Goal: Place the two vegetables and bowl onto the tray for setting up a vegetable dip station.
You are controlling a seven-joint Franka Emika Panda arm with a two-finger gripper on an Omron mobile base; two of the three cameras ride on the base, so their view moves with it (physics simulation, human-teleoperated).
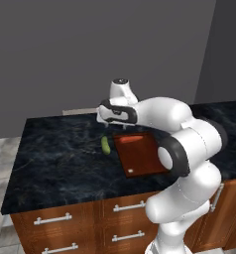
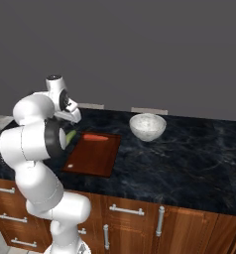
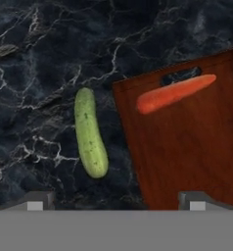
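Note:
The green cucumber (image 3: 90, 132) lies on the dark marble counter just left of the tray (image 3: 197, 152), a reddish-brown board. The orange carrot (image 3: 174, 92) rests on the tray beside its handle slot. My gripper (image 3: 116, 201) hangs open above the tray's left edge, with the cucumber nearer its left fingertip (image 3: 35, 201) and nothing between the fingers. From the left base view the cucumber (image 1: 106, 145) lies beside the tray (image 1: 142, 158), with the carrot (image 1: 130, 139) at the tray's far end. The white bowl (image 2: 147, 126) stands on the counter right of the tray (image 2: 90, 161).
The black marble counter (image 1: 55, 158) stretches wide to the left of the cucumber. Wooden drawers with metal handles (image 1: 53, 219) run below its front edge. A grey wall stands behind the counter. The robot's own arm (image 1: 189, 149) hides the tray's right side.

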